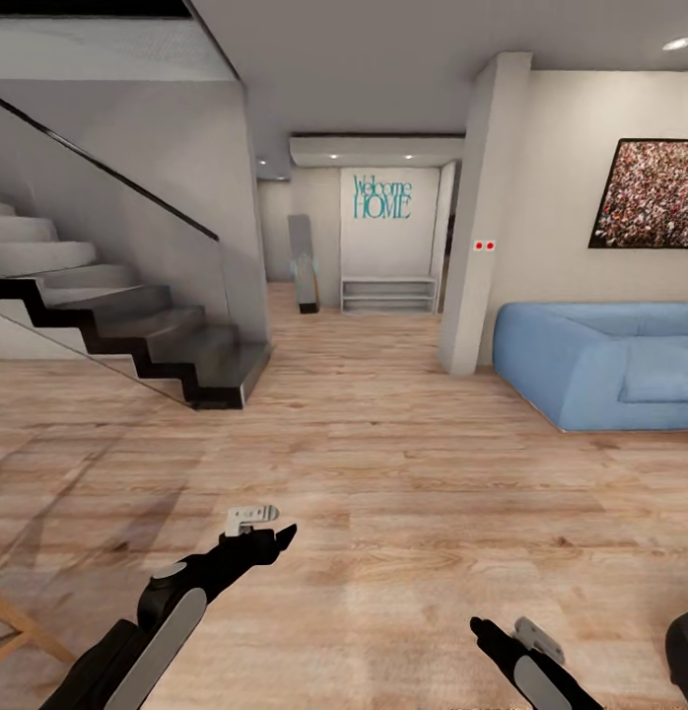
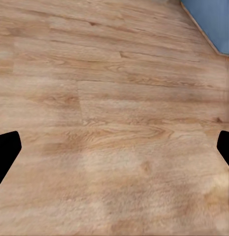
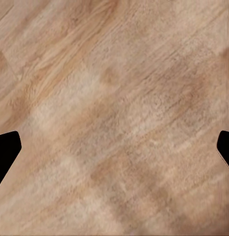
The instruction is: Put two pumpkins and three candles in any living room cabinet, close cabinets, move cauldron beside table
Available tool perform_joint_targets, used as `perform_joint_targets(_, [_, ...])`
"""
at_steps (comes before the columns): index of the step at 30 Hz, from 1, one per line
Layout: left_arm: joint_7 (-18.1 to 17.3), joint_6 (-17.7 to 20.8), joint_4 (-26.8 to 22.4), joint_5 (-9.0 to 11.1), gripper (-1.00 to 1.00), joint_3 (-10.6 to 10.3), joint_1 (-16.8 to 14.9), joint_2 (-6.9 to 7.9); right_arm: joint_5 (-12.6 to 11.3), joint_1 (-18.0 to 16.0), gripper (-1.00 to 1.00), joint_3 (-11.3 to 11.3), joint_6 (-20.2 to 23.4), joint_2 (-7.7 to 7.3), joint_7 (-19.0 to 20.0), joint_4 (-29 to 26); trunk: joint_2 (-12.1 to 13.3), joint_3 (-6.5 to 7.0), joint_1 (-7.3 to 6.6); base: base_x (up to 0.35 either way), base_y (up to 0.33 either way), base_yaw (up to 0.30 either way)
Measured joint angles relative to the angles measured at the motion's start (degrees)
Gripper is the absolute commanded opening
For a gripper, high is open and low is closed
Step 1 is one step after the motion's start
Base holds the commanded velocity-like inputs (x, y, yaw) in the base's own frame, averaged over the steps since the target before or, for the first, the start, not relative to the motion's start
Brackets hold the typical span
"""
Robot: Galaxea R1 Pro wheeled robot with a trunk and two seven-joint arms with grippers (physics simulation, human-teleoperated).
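Observation:
The pumpkins, candles and cabinet are out of view. My left gripper (image 1: 281, 539) hangs low over the light wood-plank floor (image 1: 383, 493), open and empty; its black fingertips (image 2: 6, 150) stand wide apart above bare planks. At the lower right, my right gripper (image 1: 482, 627) is also open and empty, and its fingertips (image 3: 6, 150) frame nothing but floor. The blue sofa (image 1: 600, 365) of the living room sits to the right.
A dark staircase with a glass rail (image 1: 137, 325) rises at left. A hallway with a "Welcome HOME" wall (image 1: 383, 197) and a low white shelf (image 1: 388, 294) lies ahead. A white pillar (image 1: 482, 217) stands beside the sofa. Slanted wooden legs (image 1: 19, 631) show at lower left. A dark rounded shape (image 1: 684, 651) touches the lower right edge.

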Motion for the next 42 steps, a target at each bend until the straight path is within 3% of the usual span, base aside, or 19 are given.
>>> perform_joint_targets(13, [0.3, 0.0, 0.0, 0.1, 1.00, 0.3, 0.0, 0.11, 0.0, 0.0, 1.00, 0.0, 0.4, 0.08, 0.2, 0.0, 0.0, -0.55, -0.01, 0.093, 0.015, -0.253])
perform_joint_targets(42, [0.2, 0.6, 0.4, 0.7, 1.00, 0.9, -0.1, 0.21, 0.0, 0.0, 1.00, 0.1, 0.4, 0.17, 0.4, 0.0, 0.0, -1.85, -0.02, 0.259, 0.177, -0.251])
